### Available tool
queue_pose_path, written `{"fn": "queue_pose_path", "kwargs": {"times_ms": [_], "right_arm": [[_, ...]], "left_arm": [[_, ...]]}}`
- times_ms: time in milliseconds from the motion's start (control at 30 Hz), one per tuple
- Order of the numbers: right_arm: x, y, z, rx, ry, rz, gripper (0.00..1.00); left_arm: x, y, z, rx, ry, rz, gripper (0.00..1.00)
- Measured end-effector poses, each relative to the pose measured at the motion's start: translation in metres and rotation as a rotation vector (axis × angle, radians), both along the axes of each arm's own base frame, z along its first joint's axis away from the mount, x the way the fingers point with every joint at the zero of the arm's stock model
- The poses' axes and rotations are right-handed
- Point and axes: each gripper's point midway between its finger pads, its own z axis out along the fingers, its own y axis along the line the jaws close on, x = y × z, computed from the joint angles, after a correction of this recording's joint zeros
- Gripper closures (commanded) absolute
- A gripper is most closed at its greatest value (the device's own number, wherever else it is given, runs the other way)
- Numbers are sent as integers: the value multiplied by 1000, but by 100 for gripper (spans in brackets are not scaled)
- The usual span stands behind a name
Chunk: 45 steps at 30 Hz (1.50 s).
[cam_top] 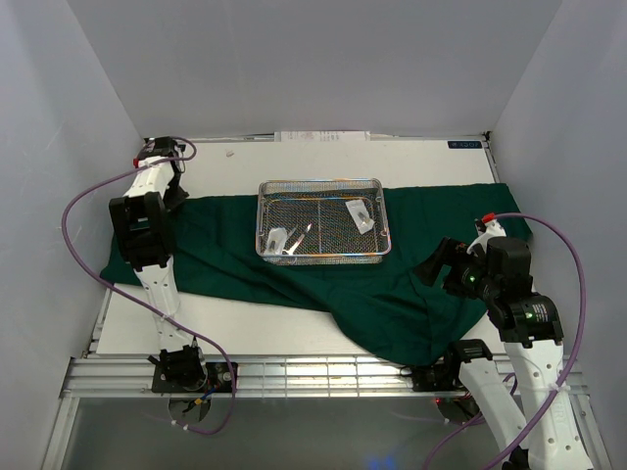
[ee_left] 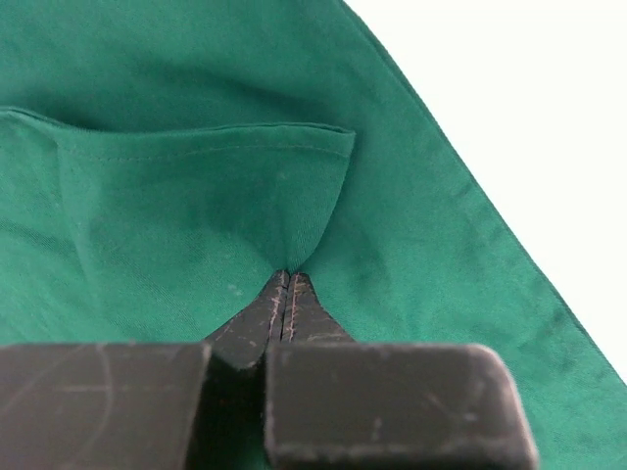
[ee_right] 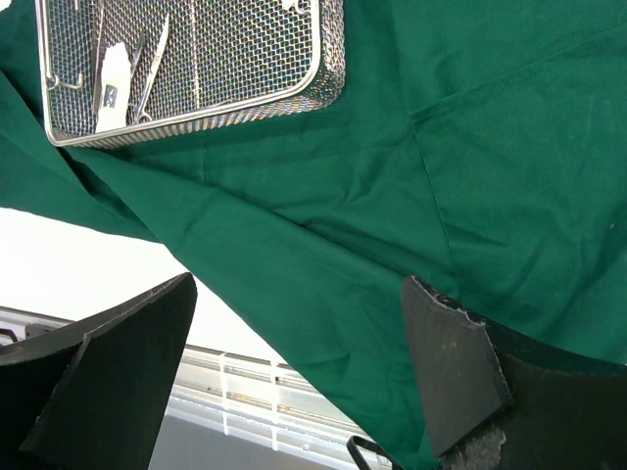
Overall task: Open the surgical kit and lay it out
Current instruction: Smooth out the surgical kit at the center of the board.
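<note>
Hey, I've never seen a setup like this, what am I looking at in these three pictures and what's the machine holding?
These are two robot arms bolted to the near edge of a table. The wide picture comes from a camera above and behind them; the other two come from cameras on each wrist, looking past that arm's own claw. A green cloth is spread over the table, one corner hanging off the front. On it sits a wire tray with small instruments and white packets inside. The left claw is shut, pinching a fold of the cloth near its left edge. The right claw is wide open above the cloth's front right part, holding nothing.
</note>
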Motion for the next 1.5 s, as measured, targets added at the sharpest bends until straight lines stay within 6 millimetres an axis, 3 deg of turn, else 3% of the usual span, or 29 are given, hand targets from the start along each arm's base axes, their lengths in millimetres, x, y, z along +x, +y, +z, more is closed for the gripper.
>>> {"fn": "queue_pose_path", "kwargs": {"times_ms": [300, 400, 500, 600, 733, 867, 967, 1067, 1267, 1333, 1400, 1500], "right_arm": [[-1, 1, 1, 3, -5, 4, 10], [-2, 2, 3, 7, -14, 13, 10], [-3, 4, 9, 12, -31, 28, 10], [-4, 5, 22, 12, -65, 45, 10], [-8, 5, 58, 8, -156, 69, 10], [-15, 6, 92, 6, -254, 87, 10], [-25, 5, 110, 5, -318, 90, 10], [-32, 2, 126, -1, -374, 86, 10], [-43, -5, 133, -12, -415, 72, 10], [-47, -8, 133, -21, -426, 59, 10], [-51, -13, 133, -33, -439, 45, 10], [-57, -20, 137, -46, -476, 20, 10]], "left_arm": [[-3, 4, 12, 16, 2, -10, 98], [-14, 4, 31, 32, -15, -4, 98], [-41, 5, 65, 60, -41, 7, 98], [-77, 6, 114, 109, -106, 31, 98], [-129, 7, 196, 184, -300, 86, 100], [-203, 3, 266, 240, -541, 207, 99], [-262, -3, 286, 256, -667, 305, 99], [-307, -13, 289, 241, -777, 351, 100], [-370, -30, 301, 209, -967, 311, 100], [-389, -33, 316, 217, -1039, 291, 99], [-409, -36, 339, 230, -1129, 279, 91], [-442, -38, 377, 259, -1276, 279, 93]]}}
